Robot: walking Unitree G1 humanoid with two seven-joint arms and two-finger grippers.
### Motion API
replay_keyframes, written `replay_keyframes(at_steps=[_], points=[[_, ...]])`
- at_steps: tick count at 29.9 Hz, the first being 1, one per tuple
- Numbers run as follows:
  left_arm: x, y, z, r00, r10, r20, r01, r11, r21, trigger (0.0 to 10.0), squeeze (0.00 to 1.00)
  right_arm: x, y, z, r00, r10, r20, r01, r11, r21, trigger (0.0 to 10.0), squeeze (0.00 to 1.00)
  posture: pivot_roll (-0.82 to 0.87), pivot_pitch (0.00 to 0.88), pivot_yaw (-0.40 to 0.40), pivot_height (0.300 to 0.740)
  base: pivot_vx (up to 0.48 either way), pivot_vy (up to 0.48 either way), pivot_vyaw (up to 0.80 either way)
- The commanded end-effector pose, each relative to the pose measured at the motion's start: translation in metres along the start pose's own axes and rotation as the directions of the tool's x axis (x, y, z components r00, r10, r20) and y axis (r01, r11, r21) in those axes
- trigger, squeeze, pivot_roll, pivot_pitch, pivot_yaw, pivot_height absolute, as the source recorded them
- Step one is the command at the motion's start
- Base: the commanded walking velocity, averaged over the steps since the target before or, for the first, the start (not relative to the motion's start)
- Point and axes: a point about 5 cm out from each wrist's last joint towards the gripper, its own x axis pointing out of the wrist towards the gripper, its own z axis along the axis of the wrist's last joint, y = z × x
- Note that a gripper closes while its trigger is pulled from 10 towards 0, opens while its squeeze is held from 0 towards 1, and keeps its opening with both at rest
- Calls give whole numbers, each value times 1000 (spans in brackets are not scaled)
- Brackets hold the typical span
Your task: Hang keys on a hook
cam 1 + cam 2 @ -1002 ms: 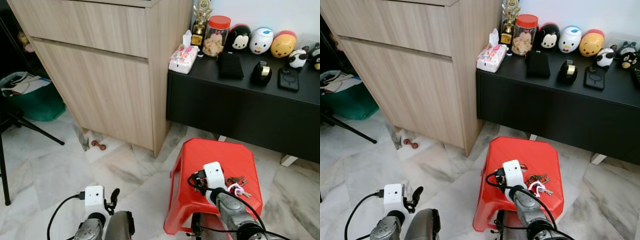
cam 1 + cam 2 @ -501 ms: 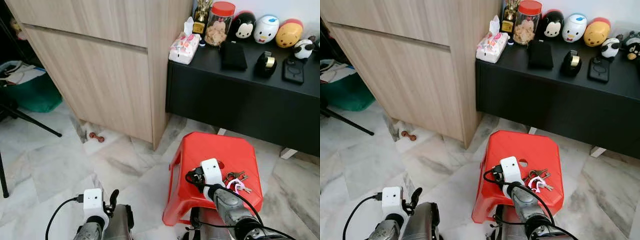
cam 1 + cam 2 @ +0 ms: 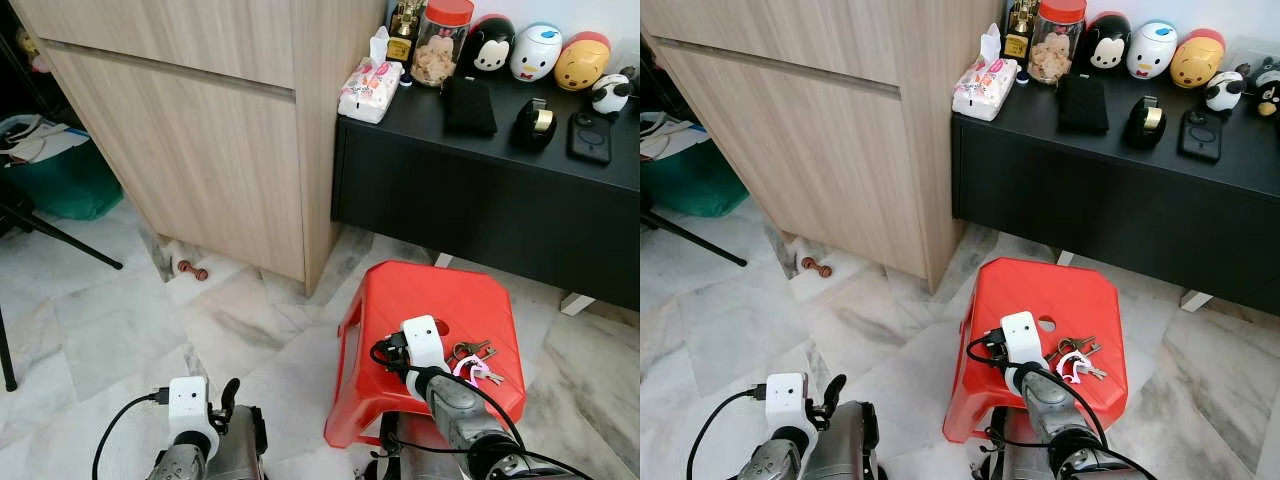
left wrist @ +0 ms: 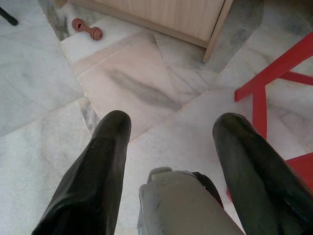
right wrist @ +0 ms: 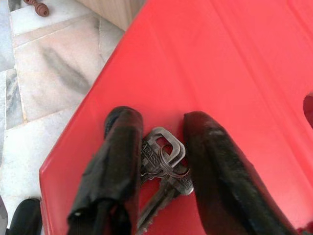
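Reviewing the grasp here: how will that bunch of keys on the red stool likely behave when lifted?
The keys are several pieces on a ring, so they will probably dangle and swing rather than stay stiff. Thin flat metal on the smooth red stool may slide if nudged. The right gripper straddles them, fingers apart.

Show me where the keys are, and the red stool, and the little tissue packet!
keys (image 5: 164, 164): right wrist view, on the top key's head.
red stool (image 3: 440, 300): left eye view, on the bare seat.
tissue packet (image 3: 368, 88): left eye view, on the wrapper's top.

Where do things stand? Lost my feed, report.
Right gripper fingers open astride silver keys on red plastic stool, not yet gripped. Left gripper open, idle over floor. Nothing in the way.
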Motion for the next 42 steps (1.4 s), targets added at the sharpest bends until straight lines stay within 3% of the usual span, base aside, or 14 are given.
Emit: replay_keyframes(at_steps=[1,19,28,37,38,39,40,42], points=[[-3,1,-7,999,0,-41,0,1000,7,10000,0,-3,-3,-11,999,-22,-45,23,999,24,0,0,139,188,-26,596,0,0,0],[7,2,1,999,5,-53,-4,1000,17,10000,0,1,-10,15,995,-65,78,58,995,84,0,0,134,146,-16,596,0,0,0],[10,1,4,998,3,-55,-1,1000,22,10000,0,-1,-12,14,991,-78,105,66,991,113,0,0,132,135,-14,596,0,0,0],[11,2,4,998,6,-55,-5,1000,22,10000,0,-7,-26,40,940,-153,306,102,979,174,0,0,122,126,-16,596,0,0,0],[11,1,4,998,6,-56,-5,1000,21,10000,0,-8,-27,41,935,-157,319,103,978,180,1608,0,120,125,-17,596,0,0,0],[11,1,4,998,6,-56,-5,1000,21,10000,0,-8,-27,41,935,-157,319,103,978,180,1608,0,120,125,-17,596,0,0,0],[12,0,4,999,4,-54,-3,1000,20,10000,0,-10,-28,43,921,-169,350,108,976,187,10000,0,119,124,-19,596,0,0,0],[12,-1,4,999,4,-51,-3,1000,15,10000,0,-12,-29,44,911,-177,374,109,974,197,10000,0,119,124,-19,596,0,0,0]])
